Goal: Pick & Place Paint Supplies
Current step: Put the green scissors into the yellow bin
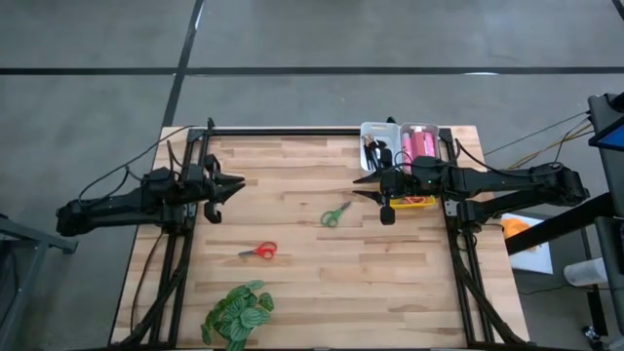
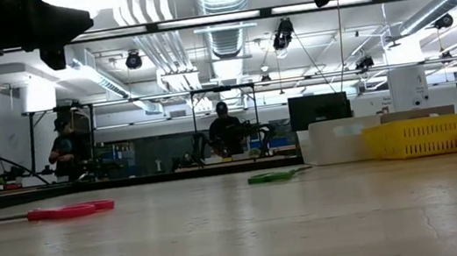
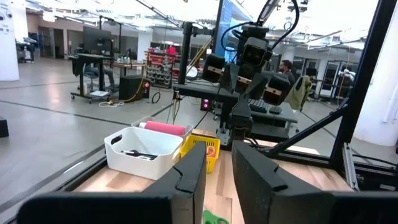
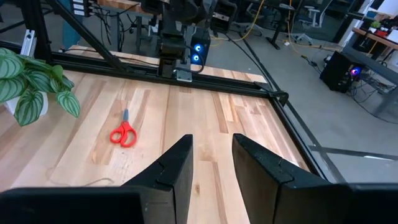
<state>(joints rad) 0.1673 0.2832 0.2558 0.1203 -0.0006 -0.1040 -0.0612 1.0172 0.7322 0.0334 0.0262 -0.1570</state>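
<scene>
Green-handled scissors (image 1: 335, 214) lie flat on the wood near the table's middle, and red-handled scissors (image 1: 259, 252) lie nearer the near edge. Pink tubes (image 1: 421, 143) rest in a clear bin at the far right, beside a white bin holding dark brushes (image 1: 375, 151). My left gripper (image 1: 237, 182) hovers open over the table's left half, well left of the green scissors and beyond the red ones. My right gripper (image 1: 361, 187) hovers open just far-right of the green scissors, in front of the bins. Both hold nothing. The right wrist view shows the red scissors (image 4: 124, 134) ahead.
A green leafy plant (image 1: 237, 312) stands at the near edge. A yellow basket (image 1: 417, 201) sits partly under my right arm, next to the white bin (image 1: 378, 132). Black frame rails (image 1: 292, 131) run along the far and side edges. People stand in the room beyond.
</scene>
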